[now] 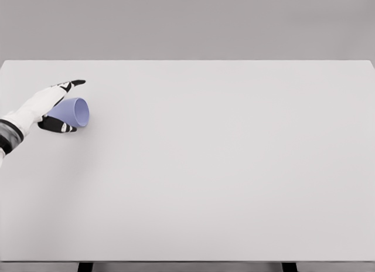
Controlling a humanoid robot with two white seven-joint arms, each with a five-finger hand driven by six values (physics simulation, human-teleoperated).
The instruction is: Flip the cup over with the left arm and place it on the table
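Head view: I see my left hand (51,108) open around the lavender cup (72,111), tilted sideways, mouth facing right, on the table (222,178).

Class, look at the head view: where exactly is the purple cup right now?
The purple cup is at the far left of the white table, towards its back edge, on its side with the mouth facing right, between the left hand's open fingers.
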